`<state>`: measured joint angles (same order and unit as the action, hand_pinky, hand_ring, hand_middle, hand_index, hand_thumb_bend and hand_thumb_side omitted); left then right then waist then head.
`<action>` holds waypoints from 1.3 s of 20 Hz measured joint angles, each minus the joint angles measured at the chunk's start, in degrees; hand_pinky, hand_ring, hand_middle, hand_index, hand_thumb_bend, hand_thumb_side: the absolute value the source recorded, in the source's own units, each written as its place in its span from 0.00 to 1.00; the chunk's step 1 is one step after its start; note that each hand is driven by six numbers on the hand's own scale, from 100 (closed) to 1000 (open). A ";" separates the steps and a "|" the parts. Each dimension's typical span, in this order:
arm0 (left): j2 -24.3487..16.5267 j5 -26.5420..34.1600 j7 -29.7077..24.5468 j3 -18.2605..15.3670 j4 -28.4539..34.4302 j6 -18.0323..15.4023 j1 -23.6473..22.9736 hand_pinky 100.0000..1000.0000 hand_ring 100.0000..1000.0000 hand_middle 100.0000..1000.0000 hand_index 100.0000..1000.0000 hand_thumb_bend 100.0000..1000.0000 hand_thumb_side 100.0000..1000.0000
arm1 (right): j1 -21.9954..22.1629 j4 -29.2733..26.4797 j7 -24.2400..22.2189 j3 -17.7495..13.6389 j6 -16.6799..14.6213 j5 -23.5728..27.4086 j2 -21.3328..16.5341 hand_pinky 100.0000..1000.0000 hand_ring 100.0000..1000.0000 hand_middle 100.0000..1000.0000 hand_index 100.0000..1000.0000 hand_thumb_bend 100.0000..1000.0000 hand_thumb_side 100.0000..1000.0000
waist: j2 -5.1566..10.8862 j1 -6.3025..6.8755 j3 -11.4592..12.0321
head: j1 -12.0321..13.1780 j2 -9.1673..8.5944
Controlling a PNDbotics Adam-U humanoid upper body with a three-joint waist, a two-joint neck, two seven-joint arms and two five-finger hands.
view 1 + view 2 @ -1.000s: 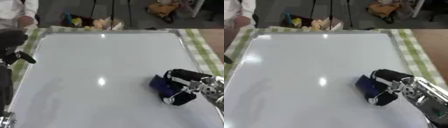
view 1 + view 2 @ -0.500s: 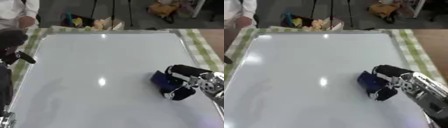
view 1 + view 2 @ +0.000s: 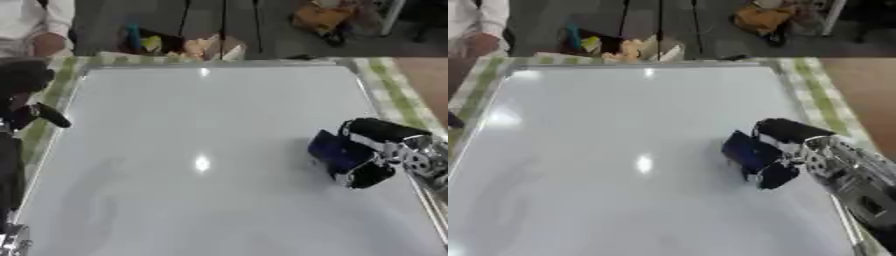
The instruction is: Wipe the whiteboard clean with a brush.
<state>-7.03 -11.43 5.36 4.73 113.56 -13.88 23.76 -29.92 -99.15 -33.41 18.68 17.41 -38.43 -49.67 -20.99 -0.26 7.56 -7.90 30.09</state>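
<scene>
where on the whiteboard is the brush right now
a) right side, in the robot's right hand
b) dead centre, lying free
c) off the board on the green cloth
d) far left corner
a: the dark blue brush sits on the right part of the whiteboard, with the right hand curled round it.

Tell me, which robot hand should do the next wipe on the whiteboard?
Probably the right hand: its fingers are curled round the dark blue brush, which is on the whiteboard. The left hand sits at the board's left edge, away from the brush.
</scene>
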 measured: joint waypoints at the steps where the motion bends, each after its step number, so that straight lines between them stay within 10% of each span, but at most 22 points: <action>1: 0.00 0.00 0.00 0.00 0.00 0.00 0.00 0.36 0.76 0.71 0.66 0.00 0.97 | -0.16 0.19 -0.02 -0.13 0.13 -0.16 0.00 0.33 0.40 0.18 0.07 0.00 0.09 | 0.00 -0.01 -0.04 | 0.00 0.00; 26: 0.00 0.00 -0.01 0.01 0.00 -0.01 0.00 0.36 0.77 0.71 0.66 0.00 0.97 | -0.85 -0.06 -5.82 2.06 -4.08 -0.05 -0.01 0.33 0.41 0.19 0.06 0.00 0.09 | -0.11 0.00 0.02 | -0.26 0.00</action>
<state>-7.03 -11.43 5.35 4.73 113.56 -13.89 23.76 -30.76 -99.22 -39.23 20.74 13.33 -38.48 -49.68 -21.11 -0.26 7.58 -8.16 30.09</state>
